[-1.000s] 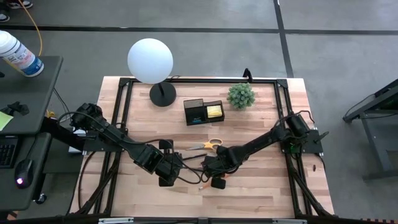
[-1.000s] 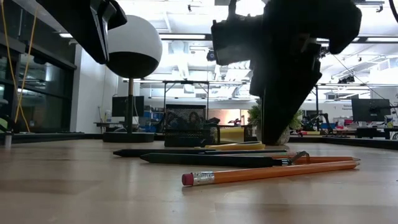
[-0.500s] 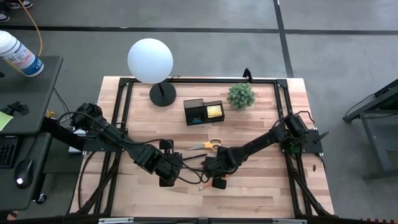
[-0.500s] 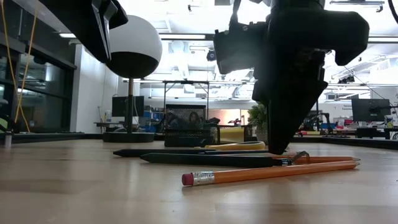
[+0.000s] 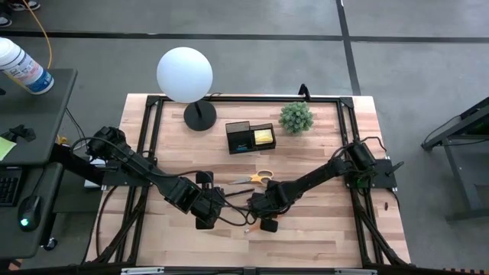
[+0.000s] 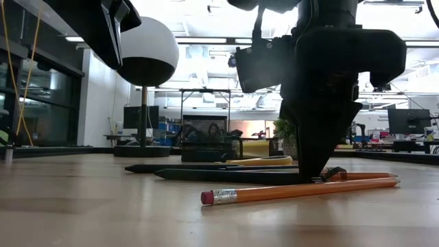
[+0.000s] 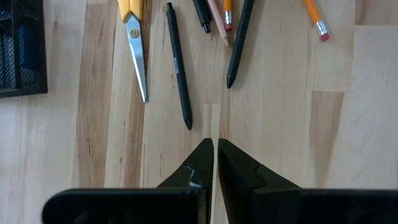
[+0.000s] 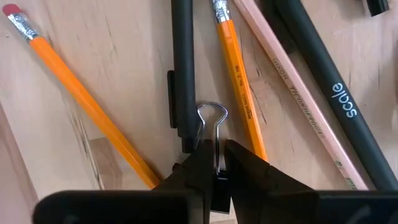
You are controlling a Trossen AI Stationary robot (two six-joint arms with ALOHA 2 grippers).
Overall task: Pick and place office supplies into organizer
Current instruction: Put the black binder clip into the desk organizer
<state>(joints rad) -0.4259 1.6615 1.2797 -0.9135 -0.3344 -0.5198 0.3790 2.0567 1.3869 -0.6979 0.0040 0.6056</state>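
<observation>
- On the worktop (image 5: 321,229), a white globe lamp (image 5: 184,74) and a green potted plant (image 5: 296,117) flank the black organizer (image 5: 250,137) at the far side; the scissors (image 5: 258,178) lie nearer, well apart from it.
- The right end effector (image 8: 217,163) is down among the pens and pencils, its fingers nipped on a black binder clip (image 8: 215,149), whose wire loop touches a black pen (image 8: 183,68).
- Both wrist views show "scale" on a dark pen (image 8: 333,93).
- The left end effector (image 7: 215,155) is closed on nothing, pointing at the scissors and pens.
</observation>
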